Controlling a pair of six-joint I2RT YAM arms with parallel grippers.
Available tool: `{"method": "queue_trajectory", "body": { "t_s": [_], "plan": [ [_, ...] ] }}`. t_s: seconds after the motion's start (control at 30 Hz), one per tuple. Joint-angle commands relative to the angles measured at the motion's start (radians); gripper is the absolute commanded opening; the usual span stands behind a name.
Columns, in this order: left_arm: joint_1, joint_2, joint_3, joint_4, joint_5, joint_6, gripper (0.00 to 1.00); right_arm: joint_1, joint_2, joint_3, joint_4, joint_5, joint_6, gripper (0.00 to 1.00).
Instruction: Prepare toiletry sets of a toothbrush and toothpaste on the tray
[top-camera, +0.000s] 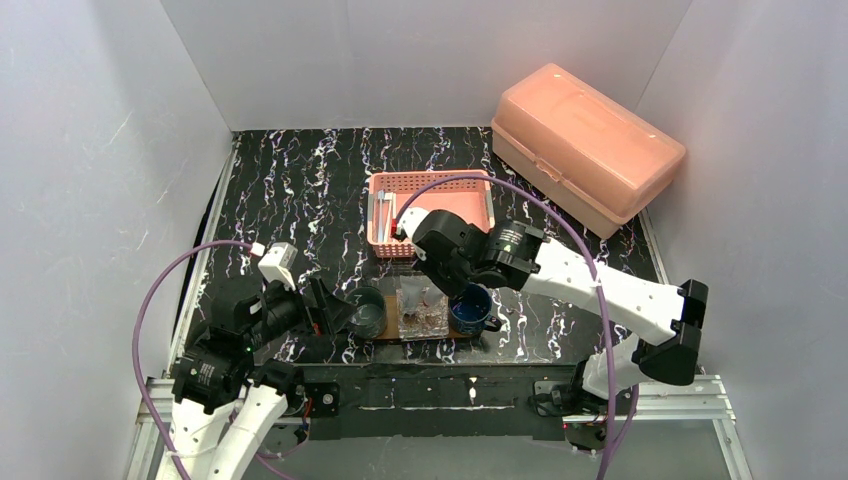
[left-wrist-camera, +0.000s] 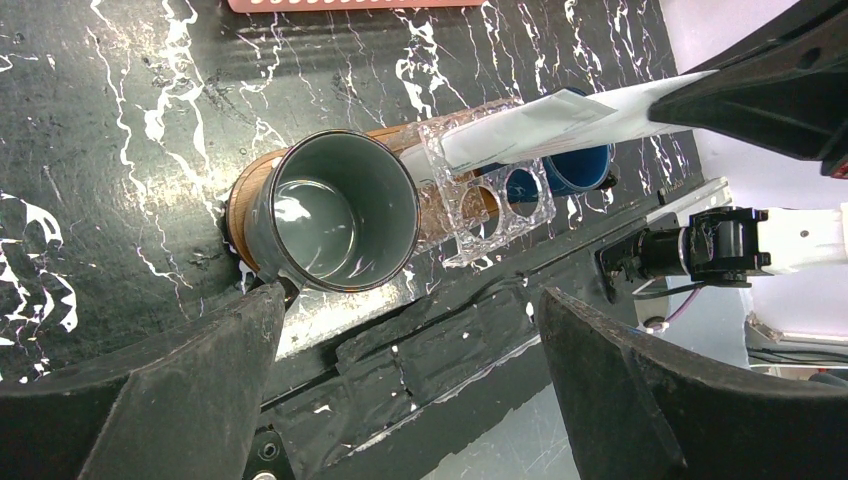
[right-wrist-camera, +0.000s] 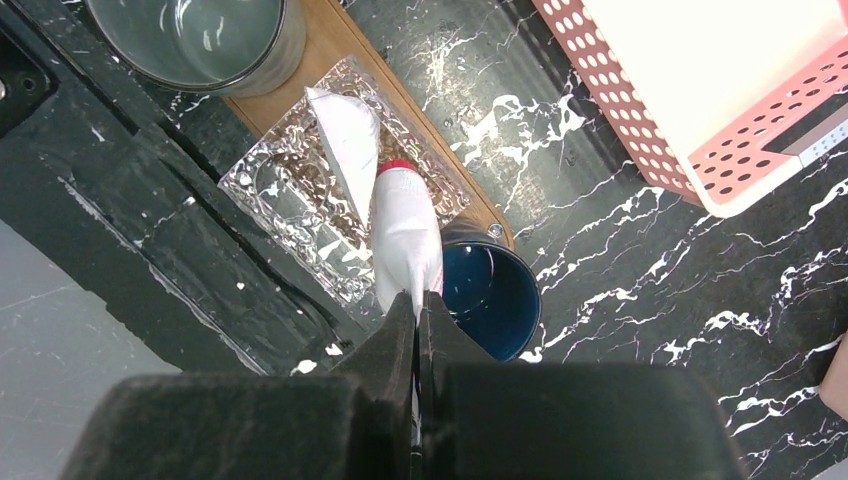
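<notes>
Fig.: my R pincer (right-wrist-camera: 418, 300), clamped shut on toothpaste tube (right-wrist-camera: 405, 235). Tube's long axis runs fm fingertips down to clear holder with holes on tray (right-wrist-camera: 330, 45); far end prob. inside rim. L pincer (left-wrist-camera: 408, 310) agape, farther off, holder's left.

A black table (top-camera: 290, 190) veined with white marble streaks fills the floor of a white-walled enclosure, with a strip of matte black along its near edge. Three things lie directly on it. A thin brown wooden tray (right-wrist-camera: 330, 45) with rounded ends rests near the middle of the near edge, its length running along that edge. Just beyond it sits a pink mesh basket (top-camera: 430, 177), roughly central. A large salmon lidded box (top-camera: 585, 140), closed, sits at an angle in the far right corner.
</notes>
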Motion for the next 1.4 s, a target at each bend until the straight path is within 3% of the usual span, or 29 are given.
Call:
{"method": "queue_trajectory", "body": {
  "t_s": [0.0, 1.13, 1.37],
  "plan": [
    [-0.002, 0.004, -0.002, 0.008, -0.001, 0.001, 0.98, 0.005, 0.011, -0.007, 0.056, 0.027, 0.002, 0.01],
    [-0.001, 0.014, -0.005, 0.016, 0.018, 0.007, 0.98, 0.005, 0.17, 0.012, 0.042, 0.013, -0.016, 0.01],
    [-0.002, 0.017, -0.007, 0.019, 0.021, 0.007, 0.98, 0.006, 0.177, 0.016, 0.045, 0.015, -0.02, 0.17]
  ]
}}
